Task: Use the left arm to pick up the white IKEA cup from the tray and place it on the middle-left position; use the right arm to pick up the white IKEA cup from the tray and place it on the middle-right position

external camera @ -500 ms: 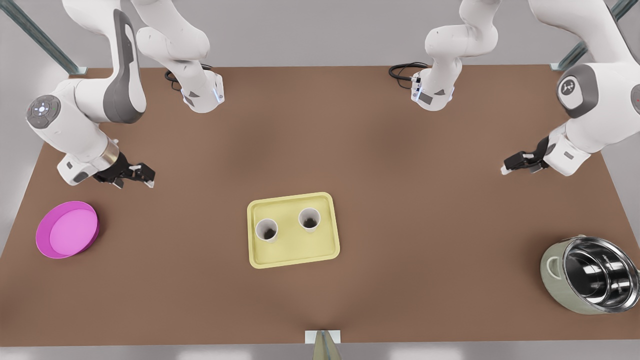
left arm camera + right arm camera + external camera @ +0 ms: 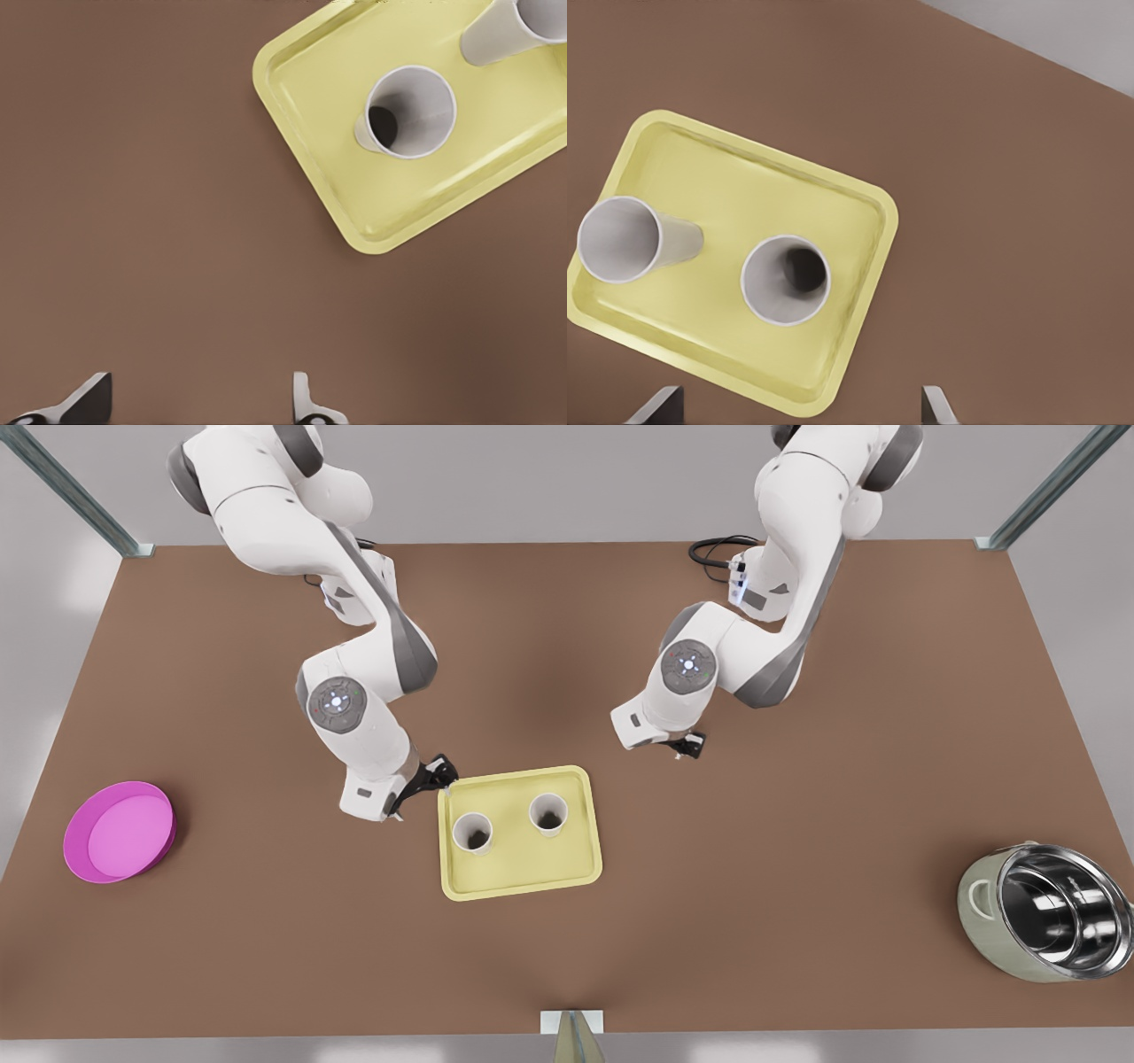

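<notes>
White IKEA cups, two, upright, mouths open, standing apart on the tray (image 2: 520, 872).

Front view: the cup toward this view's left (image 2: 472, 833) and the cup toward its right (image 2: 548, 813) occupy the far half of the pale yellow tray, mid-table. The left gripper (image 2: 436, 774) hangs just beside the tray's far corner on the view's left. The right gripper (image 2: 685, 746) hovers over bare table near the opposite far corner, apart from the rim. A magenta bowl (image 2: 119, 831) and a steel-lined pot (image 2: 1048, 911) sit well off at the table's ends.

Left wrist view: the nearer cup (image 2: 407, 112) stands inside the tray's (image 2: 306, 115) corner, with the second cup (image 2: 509, 31) beyond. The pincer's fingertips (image 2: 301, 394) are spread wide over bare table, holding nothing.

Right wrist view: the nearer cup (image 2: 786, 280) stands inside the tray's (image 2: 868, 266) edge, the other cup (image 2: 622, 240) to its left. Fingertips (image 2: 935, 405) are likewise parted and empty.

Handling, as judged: light, rigid, smooth-walled, tapering toward the base, so apt to slip or tip. Best taken across the outer wall just below the rim, fingers straddling it squarely.
</notes>
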